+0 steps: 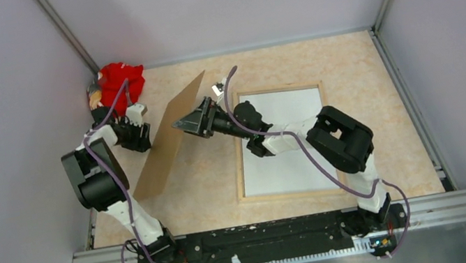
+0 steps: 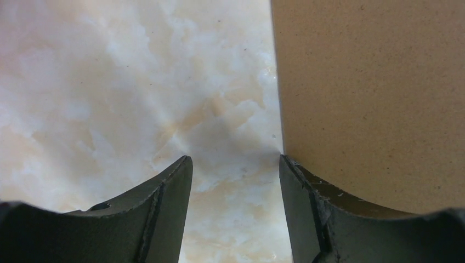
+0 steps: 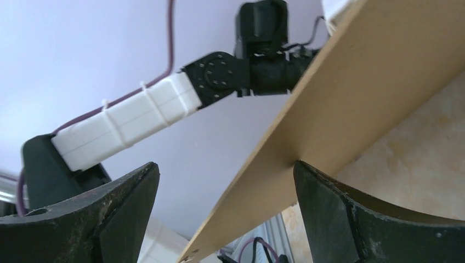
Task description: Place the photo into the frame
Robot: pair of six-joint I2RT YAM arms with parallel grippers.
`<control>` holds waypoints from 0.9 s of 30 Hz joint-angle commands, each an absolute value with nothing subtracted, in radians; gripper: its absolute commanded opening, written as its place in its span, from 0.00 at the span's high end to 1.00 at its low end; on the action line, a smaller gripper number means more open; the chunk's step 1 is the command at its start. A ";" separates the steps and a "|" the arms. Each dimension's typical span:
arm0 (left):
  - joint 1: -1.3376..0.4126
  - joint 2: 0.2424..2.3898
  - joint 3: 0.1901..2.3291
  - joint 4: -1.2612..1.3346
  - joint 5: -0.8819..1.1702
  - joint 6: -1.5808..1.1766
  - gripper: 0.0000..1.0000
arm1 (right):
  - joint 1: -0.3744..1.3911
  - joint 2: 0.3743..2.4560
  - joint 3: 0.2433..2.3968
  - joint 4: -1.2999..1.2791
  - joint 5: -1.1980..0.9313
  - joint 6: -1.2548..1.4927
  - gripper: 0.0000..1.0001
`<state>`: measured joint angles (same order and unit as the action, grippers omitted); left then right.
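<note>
The frame (image 1: pixel 241 165) lies flat right of centre, its pale wood rim up, with a white sheet (image 1: pixel 285 141) filling its opening. No dark printed photo shows; I cannot tell whether the white sheet is its back. A plain brown backing board (image 1: pixel 171 138) stands tilted between the arms. My left gripper (image 1: pixel 144 140) is open at the board's left side, one finger (image 2: pixel 307 208) touching the board (image 2: pixel 373 93). My right gripper (image 1: pixel 181 124) is open wide around the board's right edge (image 3: pixel 356 93), one finger (image 3: pixel 340 219) pressed under it.
A red cloth doll (image 1: pixel 119 79) lies in the back left corner behind the left arm. Grey walls close in the table on three sides. The left arm's wrist (image 3: pixel 219 76) shows beyond the board in the right wrist view.
</note>
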<state>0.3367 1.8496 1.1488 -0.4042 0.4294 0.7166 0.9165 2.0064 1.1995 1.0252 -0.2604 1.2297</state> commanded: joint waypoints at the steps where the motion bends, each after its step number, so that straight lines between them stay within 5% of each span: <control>1: 0.314 1.923 1.078 -0.653 0.530 0.690 0.34 | 0.927 2.022 1.230 0.979 -0.258 1.247 0.09; 6: 0.313 1.914 1.069 -0.629 0.502 0.686 0.34 | 0.923 1.930 1.173 0.870 -0.181 1.203 0.17; 8: 0.313 1.906 1.075 -0.618 0.485 0.682 0.34 | 0.921 1.888 1.168 0.755 -0.159 1.178 0.29; 12: 0.309 1.882 1.136 -0.646 0.487 0.687 0.24 | 0.914 1.850 1.211 0.509 -0.132 1.148 0.68; 16: 0.257 1.780 1.174 -0.687 0.514 0.731 0.02 | 0.877 1.897 1.313 0.299 -0.174 1.185 1.00; 21: 0.141 1.634 1.299 -0.786 0.593 0.793 0.01 | 0.783 1.945 1.397 0.214 -0.244 1.282 1.00; 27: 0.126 1.383 1.286 -0.861 0.940 1.109 0.01 | 0.638 2.012 1.625 0.027 -0.348 1.344 1.00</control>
<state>0.1066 1.5871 1.3025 -0.7593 0.6601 0.8543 0.7357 1.9934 1.4307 0.0914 -0.2771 1.2835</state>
